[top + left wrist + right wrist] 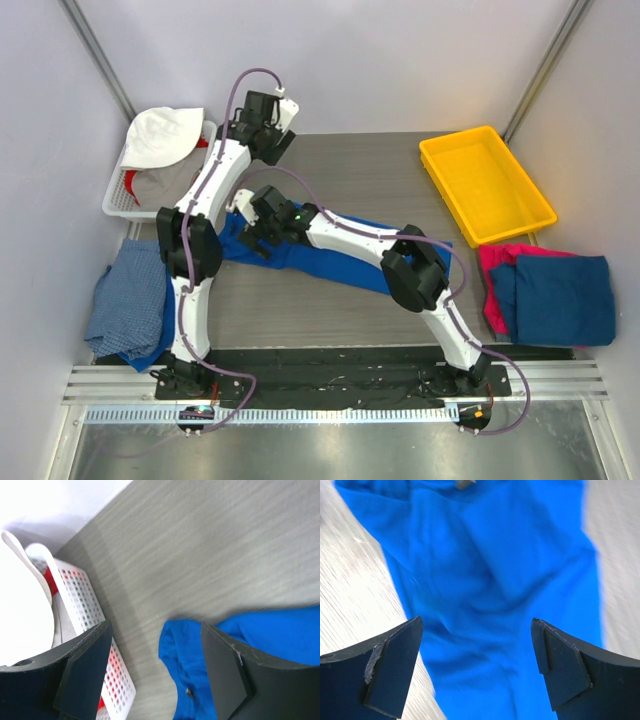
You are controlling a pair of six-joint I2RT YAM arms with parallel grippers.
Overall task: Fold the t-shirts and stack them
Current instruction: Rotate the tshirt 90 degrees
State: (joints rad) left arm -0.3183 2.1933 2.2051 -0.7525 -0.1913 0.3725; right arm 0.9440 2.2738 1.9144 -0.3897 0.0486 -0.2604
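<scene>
Softly rumpled, blue t-shirt (490, 580) sprawls — left end effector (155, 700), right end effector (475, 697) gaping.

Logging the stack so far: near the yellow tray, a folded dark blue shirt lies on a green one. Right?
Not quite: the lower shirt is magenta pink, not green. The top external view shows the folded dark blue shirt lying on it, near the yellow tray.
</scene>
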